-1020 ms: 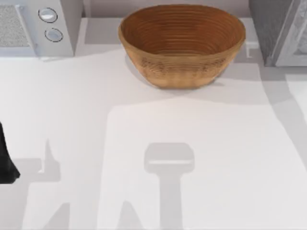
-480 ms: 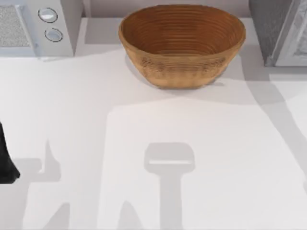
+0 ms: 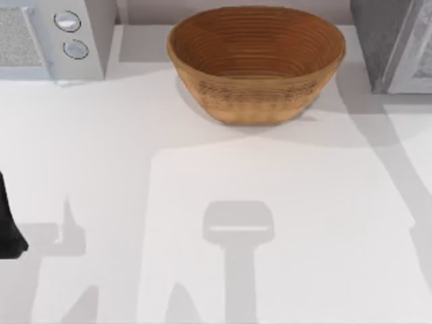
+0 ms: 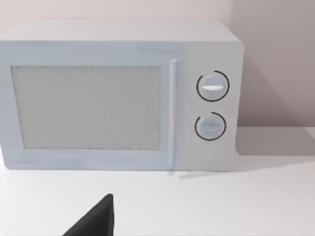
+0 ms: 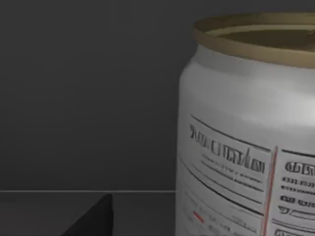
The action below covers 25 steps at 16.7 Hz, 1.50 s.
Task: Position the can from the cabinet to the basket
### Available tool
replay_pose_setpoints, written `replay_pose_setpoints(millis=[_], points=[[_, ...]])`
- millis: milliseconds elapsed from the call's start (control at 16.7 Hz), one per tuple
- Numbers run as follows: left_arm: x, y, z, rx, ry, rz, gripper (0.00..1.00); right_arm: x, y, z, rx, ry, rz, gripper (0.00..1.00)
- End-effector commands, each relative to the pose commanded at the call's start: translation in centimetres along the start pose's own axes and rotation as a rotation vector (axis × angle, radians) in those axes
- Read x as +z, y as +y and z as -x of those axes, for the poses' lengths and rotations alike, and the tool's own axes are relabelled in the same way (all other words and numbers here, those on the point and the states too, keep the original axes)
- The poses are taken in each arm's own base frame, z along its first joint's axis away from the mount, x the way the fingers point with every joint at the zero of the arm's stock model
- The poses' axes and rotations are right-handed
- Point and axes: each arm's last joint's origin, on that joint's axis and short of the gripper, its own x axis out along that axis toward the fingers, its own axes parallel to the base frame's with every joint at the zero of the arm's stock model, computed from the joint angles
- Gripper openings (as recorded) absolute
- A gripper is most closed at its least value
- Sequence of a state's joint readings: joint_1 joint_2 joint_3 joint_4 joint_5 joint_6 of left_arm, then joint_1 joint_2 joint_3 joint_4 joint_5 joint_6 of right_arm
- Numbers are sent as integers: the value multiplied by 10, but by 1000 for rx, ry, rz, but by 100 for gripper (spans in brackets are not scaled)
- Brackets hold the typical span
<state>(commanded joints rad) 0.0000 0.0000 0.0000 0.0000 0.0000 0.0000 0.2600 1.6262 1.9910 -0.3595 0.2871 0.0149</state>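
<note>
Reaching into the dark cabinet, my right arm is closing in on the can (image 5: 246, 128), which is standing upright right in front of its wrist camera; can't tell if its gripper has hold of it. The basket (image 3: 256, 64) is sitting empty at the table's back. My left arm is idling by the microwave (image 4: 118, 93).

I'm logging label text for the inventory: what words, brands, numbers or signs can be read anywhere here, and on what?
Can: lines of print in boxed panels on its label, too blurred to read.
Microwave: two round knobs, no legible markings.
Basket: no text.
</note>
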Motion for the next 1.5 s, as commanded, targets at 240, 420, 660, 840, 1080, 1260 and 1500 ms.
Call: replay_pose_setpoints(millis=[240, 420, 660, 840, 1080, 1260, 1500], points=[[0, 0, 0, 0, 0, 0, 100, -1, 0, -13, 0, 0, 0, 100], [0, 0, 0, 0, 0, 0, 100, -1, 0, -13, 0, 0, 0, 92], [0, 0, 0, 0, 0, 0, 100, -1, 0, -13, 0, 0, 0, 62], [0, 0, 0, 0, 0, 0, 100, -1, 0, -13, 0, 0, 0, 40], [0, 0, 0, 0, 0, 0, 100, -1, 0, -13, 0, 0, 0, 10], [0, 0, 0, 0, 0, 0, 100, -1, 0, -13, 0, 0, 0, 0], [0, 0, 0, 0, 0, 0, 100, -1, 0, -13, 0, 0, 0, 0]])
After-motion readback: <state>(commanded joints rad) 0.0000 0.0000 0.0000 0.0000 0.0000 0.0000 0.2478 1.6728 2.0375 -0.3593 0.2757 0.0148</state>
